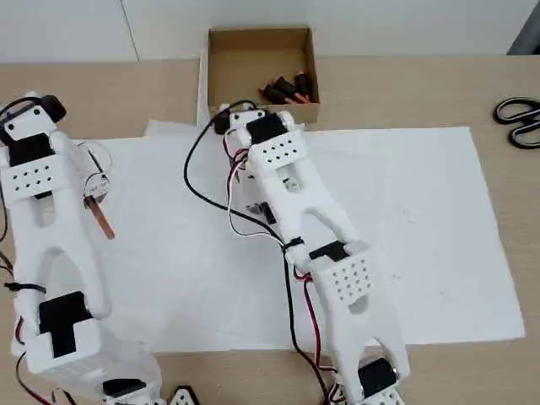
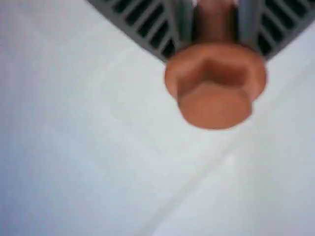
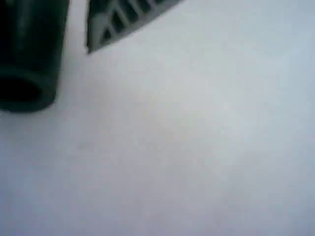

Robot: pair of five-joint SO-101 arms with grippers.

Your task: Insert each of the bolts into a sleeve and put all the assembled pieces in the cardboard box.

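My left gripper (image 1: 99, 205) hangs over the left side of the white paper (image 1: 422, 211), shut on an orange bolt (image 1: 104, 221). The bolt's hexagonal head (image 2: 215, 88) sticks out between the grey ribbed fingers (image 2: 133, 19). My right gripper (image 1: 256, 206) is over the middle of the paper, mostly hidden under its own arm. It holds a black sleeve (image 3: 27, 59) whose hollow end faces the camera, beside one grey finger (image 3: 118, 19). The cardboard box (image 1: 218, 67) stands at the table's far edge, with several assembled orange-and-black pieces (image 1: 287, 89) in its right corner.
Black scissors (image 1: 519, 121) lie at the far right of the wooden table. Black and red cables (image 1: 202, 190) trail over the paper beside the right arm. The paper's right half is bare.
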